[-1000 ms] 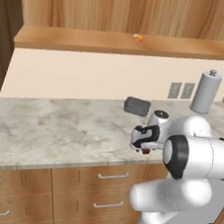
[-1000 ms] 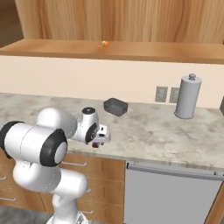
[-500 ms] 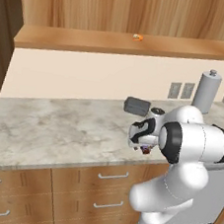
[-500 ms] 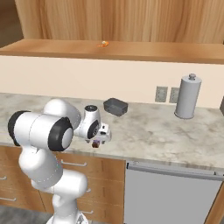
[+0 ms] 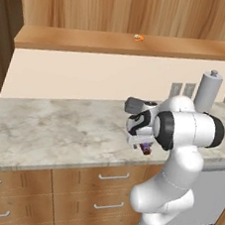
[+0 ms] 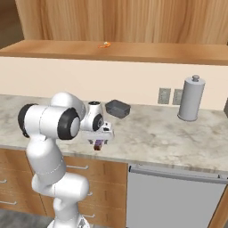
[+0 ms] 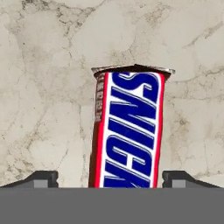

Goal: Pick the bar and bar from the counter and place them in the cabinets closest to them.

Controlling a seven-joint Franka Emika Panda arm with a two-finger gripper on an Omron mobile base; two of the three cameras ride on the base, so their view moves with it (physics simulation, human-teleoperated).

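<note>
- Bar [image 7: 127, 131]: centre of the hand view, running from the bottom edge up past mid-frame. White face with big blue letters, red edging, a brown strip down its left side, a dark crimped end at its top.
- It lies on the marble counter [image 7: 48, 87], which takes up the rest of that view.
- Two dark fingertips [image 7: 41, 178] stand low in the hand view, one at lower left, one at lower right, the bar between them. A strip of counter shows between bar and left tip, so the jaws stand apart and are not pressed on the wrapper.
- Gripper [image 5: 146, 147]: centre right of the left base view, pointing down at the counter's front edge, a small dark red-and-blue bit at its tip (too small to tell more). In the right base view [image 6: 99, 144] it sits left of centre, low over the counter edge.
- Dark grey rounded block [image 6: 117, 108]: on the counter just above and right of the gripper in the right base view, nearer the wall.
- Grey cylindrical canister [image 6: 191, 98]: right of frame, upright by the wall, beside two wall outlets [image 6: 170, 96].
- Wooden shelf ledge [image 5: 83, 40]: a band across the upper part of the left base view, a small orange thing [image 5: 138, 37] resting on it.
- Cabinets [image 5: 127, 9]: light-brown vertical grain, top of frame above the ledge.
- Drawer fronts with silver handles [image 5: 113, 176]: under the counter.
</note>
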